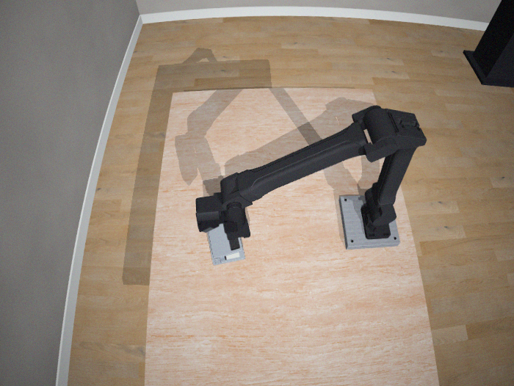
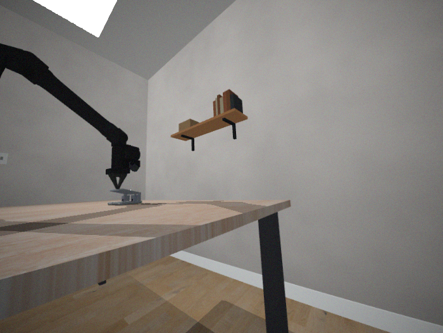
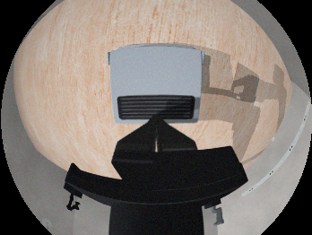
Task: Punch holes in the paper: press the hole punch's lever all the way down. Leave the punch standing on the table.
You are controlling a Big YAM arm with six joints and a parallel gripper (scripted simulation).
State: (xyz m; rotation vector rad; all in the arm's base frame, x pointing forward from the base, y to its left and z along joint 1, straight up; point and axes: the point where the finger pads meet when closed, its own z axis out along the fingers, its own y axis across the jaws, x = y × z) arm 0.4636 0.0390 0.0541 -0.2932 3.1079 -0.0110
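Observation:
The grey hole punch (image 1: 224,245) stands on the light wooden table, left of the arm's base. It also shows in the low side view (image 2: 126,197) and in the wrist view (image 3: 156,83), where its dark ribbed pad (image 3: 155,107) lies just ahead of my fingers. My gripper (image 2: 118,187) is shut and empty, pointing straight down with its tip touching the lever's free end. The lever sits slightly tilted over the base. My gripper also shows in the overhead view (image 1: 233,241) and the wrist view (image 3: 157,121). I cannot make out the paper apart from a small white strip (image 1: 232,255).
The arm's grey base plate (image 1: 367,221) is bolted on the table's right side. A wall shelf (image 2: 209,125) with books hangs far off. A dark cabinet (image 1: 494,45) stands on the floor beyond the table.

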